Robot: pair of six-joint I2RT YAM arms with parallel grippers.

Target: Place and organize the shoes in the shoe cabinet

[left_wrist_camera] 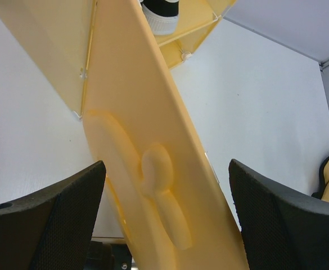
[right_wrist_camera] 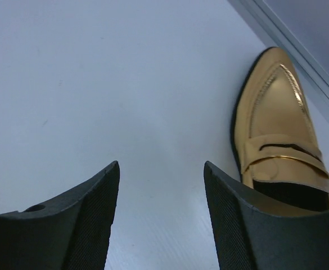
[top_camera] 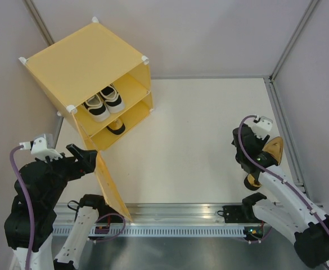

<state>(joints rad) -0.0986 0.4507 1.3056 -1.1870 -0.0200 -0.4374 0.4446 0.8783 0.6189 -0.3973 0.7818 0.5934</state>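
The shoe cabinet (top_camera: 80,62) stands at the far left corner of the white table (top_camera: 198,140), turned at an angle, with its door (top_camera: 111,191) swung open toward the near edge. Two white-and-black sneakers (top_camera: 98,108) sit side by side on the upper shelf. One gold slip-on (top_camera: 117,127) lies in the lower compartment, largely shadowed. The second gold slip-on (right_wrist_camera: 276,135) lies on the table at the far right, near the side wall and well apart from the cabinet; in the overhead view the right arm partly covers it. The left gripper (left_wrist_camera: 167,162) is level with the open door, fingers spread wide, with the door panel and its embossed rounded figure (left_wrist_camera: 156,185) passing between them. The right-hand finger stands right up against the panel's edge; contact at the other finger cannot be determined. The right gripper (right_wrist_camera: 161,164) hangs over the table with fingers apart and nothing between them. The second slip-on lies just outside its right-hand finger (right_wrist_camera: 254,225), toe pointing away from the wrist camera.
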